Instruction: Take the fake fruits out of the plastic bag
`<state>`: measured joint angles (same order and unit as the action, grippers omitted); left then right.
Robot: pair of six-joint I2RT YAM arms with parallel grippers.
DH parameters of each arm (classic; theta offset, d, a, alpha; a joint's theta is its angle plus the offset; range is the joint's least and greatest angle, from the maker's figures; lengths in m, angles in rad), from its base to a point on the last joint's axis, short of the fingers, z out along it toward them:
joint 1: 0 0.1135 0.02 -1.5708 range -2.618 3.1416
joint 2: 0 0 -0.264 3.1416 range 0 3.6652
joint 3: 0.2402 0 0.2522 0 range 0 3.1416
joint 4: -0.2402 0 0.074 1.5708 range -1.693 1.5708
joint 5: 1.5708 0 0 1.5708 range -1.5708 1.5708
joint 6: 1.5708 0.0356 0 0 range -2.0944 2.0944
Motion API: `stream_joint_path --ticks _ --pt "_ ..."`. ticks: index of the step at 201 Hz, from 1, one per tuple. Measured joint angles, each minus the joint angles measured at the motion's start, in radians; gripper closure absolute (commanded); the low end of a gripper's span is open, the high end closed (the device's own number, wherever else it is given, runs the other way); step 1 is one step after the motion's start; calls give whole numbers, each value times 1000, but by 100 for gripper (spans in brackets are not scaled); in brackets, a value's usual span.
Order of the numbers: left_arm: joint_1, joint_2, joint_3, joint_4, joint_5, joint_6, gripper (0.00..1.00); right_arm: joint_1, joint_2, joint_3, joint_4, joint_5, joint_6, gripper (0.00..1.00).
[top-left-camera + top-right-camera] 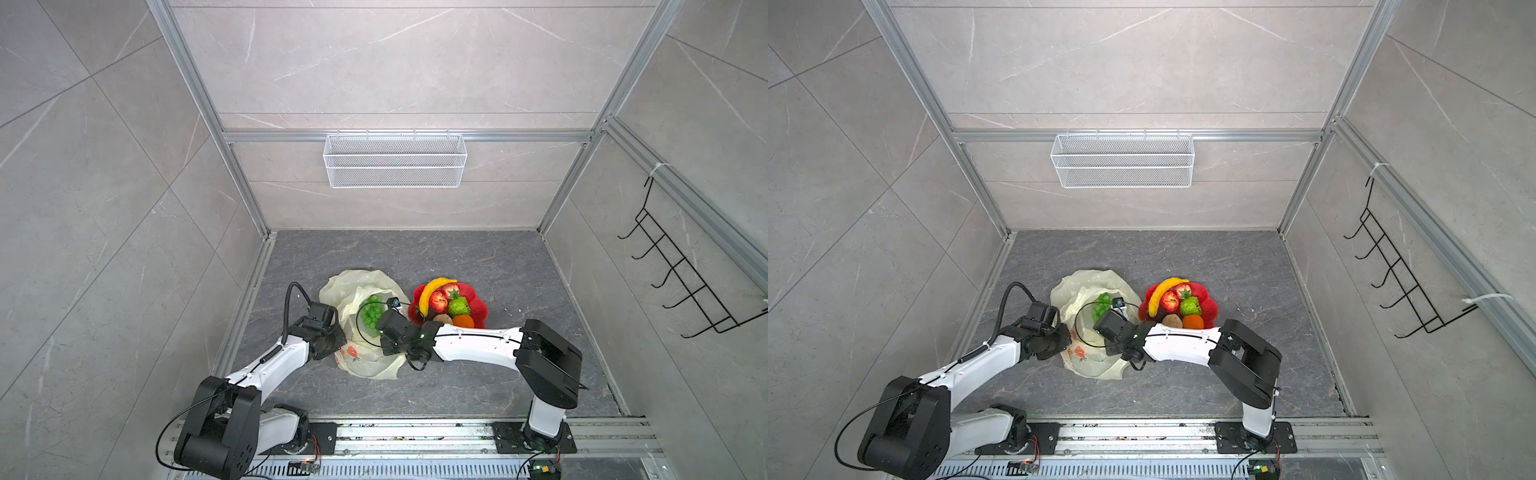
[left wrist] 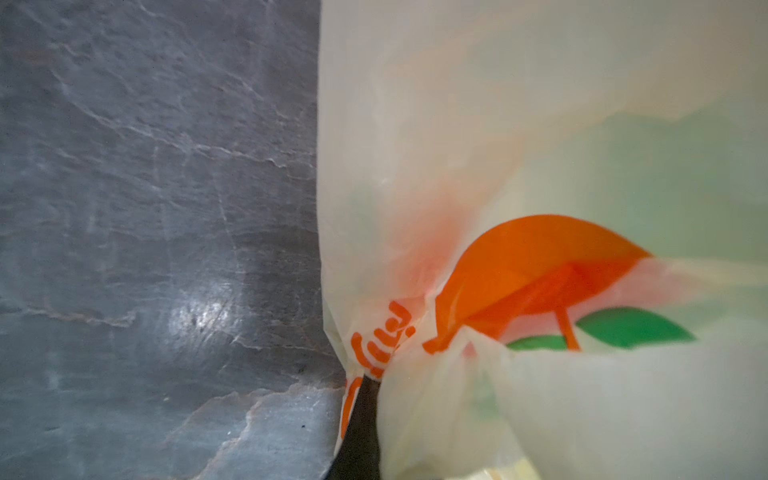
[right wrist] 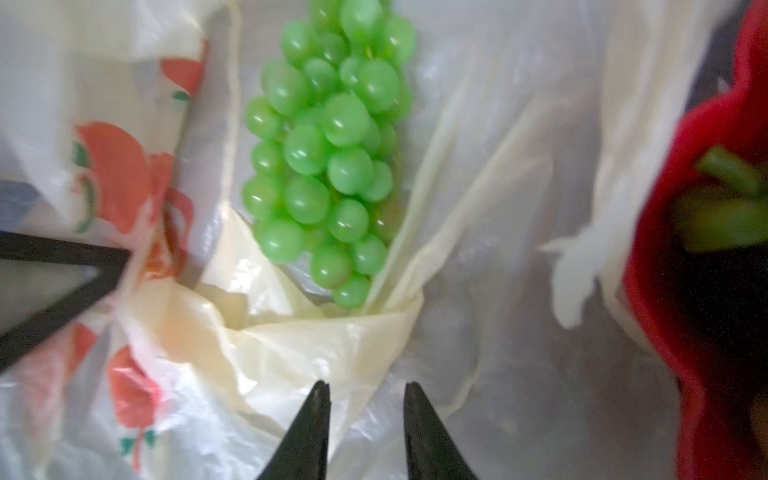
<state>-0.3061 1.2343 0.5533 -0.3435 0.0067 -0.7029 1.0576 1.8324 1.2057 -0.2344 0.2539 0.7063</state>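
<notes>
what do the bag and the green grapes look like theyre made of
Plastic bag: thin translucent cream plastic film, going by its crinkles, folds and show-through. Green grape bunch: probably moulded plastic or soft vinyl, glossy, with a sharp highlight on every uniform grape.

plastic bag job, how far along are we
Mostly done: the banana, strawberries, green bumpy fruit and orange sit on the red plate. In hand: the left gripper is shut on the plastic bag, and the right gripper, jaws apart, points at the green grape bunch inside the bag without touching it. Left: that bunch, the only fruit visible in the bag, needs lifting out.
</notes>
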Motion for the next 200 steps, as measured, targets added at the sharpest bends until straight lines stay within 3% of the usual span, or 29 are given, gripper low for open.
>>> stream_joint_path --ticks 49,106,136,160,200 --pt "0 -33 0 0 -5 0 98 -87 79 187 -7 -76 -42 43" --pt "0 -35 0 5 -5 0 98 -100 210 327 -103 -86 -72 43" --pt "0 -29 0 13 -5 0 98 -103 239 328 -113 -144 -82 34" --pt "0 -18 -3 23 -5 0 98 -101 265 337 -113 -194 -93 37" --pt "0 3 -9 41 -4 -1 98 -84 315 419 -129 -238 -121 50"
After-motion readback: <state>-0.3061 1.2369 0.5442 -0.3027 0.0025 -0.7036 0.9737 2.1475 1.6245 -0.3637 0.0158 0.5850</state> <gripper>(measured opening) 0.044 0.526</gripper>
